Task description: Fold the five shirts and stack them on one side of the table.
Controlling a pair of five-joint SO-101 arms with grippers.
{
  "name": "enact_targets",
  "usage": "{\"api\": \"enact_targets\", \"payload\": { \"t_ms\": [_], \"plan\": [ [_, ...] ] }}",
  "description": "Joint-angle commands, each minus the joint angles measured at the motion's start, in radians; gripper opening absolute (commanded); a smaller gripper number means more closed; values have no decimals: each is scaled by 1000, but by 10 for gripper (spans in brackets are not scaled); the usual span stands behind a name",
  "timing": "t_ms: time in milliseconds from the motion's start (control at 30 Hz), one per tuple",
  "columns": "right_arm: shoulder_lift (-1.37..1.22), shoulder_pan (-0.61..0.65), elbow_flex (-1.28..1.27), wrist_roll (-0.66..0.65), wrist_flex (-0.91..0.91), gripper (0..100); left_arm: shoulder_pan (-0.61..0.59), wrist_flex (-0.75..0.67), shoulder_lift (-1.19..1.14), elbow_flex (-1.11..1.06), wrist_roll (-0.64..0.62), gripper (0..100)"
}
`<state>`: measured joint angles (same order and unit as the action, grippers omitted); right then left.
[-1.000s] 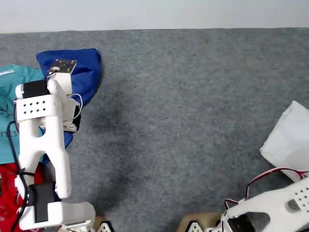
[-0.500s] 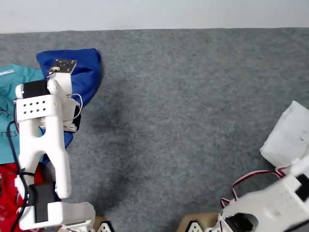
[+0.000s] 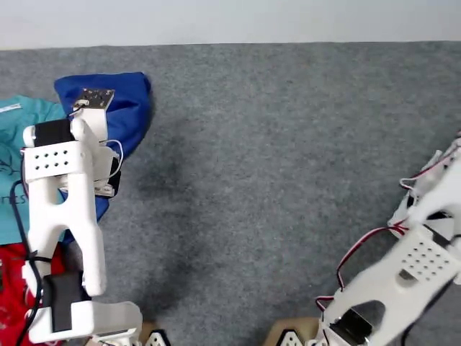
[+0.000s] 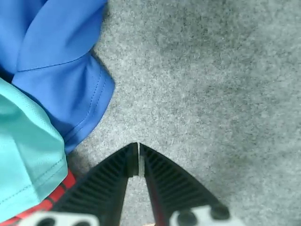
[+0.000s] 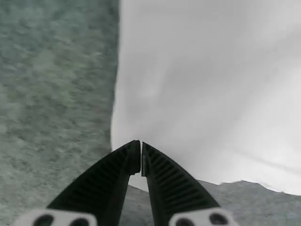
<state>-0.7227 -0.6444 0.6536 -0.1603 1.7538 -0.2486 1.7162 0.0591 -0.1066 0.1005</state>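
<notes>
At white shirt [image 5: 211, 84] edge: right gripper [image 5: 141, 157], tips pressed together; left gripper [image 4: 139, 160] likewise closed, near blue shirt [image 4: 61, 70].

Soft, even light from above, faint diffuse shadow on the grey tabletop [image 3: 288, 144] beside the left arm [image 3: 65, 209], right arm [image 3: 418, 263] smeared by motion blur at the right edge, white shirt [image 5: 211, 84] nearly blown out

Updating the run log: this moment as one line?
left end effector shut, above table beside blue shirt | right end effector shut, at white shirt edge
</notes>
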Motion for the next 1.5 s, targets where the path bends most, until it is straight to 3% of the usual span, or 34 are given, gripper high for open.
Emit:
{"api": "enact_targets", "payload": {
  "t_ms": [0, 367, 900, 1267, 1467],
  "plan": [
    [31, 51, 3, 17, 36, 10, 8, -21, 37, 28, -5, 12],
    [283, -10, 3, 11, 33, 10, 8, -41, 37, 30, -5, 12],
    [-85, -206, 3, 9, 38, 10, 9, -57, 37, 30, 35, 12],
    [283, -174, 3, -28, 28, 10, 9, -57, 37, 31, 49, 12],
    [229, -214, 3, -75, -1, 11, 9, -52, 38, 31, 46, 12]
  ]
}}
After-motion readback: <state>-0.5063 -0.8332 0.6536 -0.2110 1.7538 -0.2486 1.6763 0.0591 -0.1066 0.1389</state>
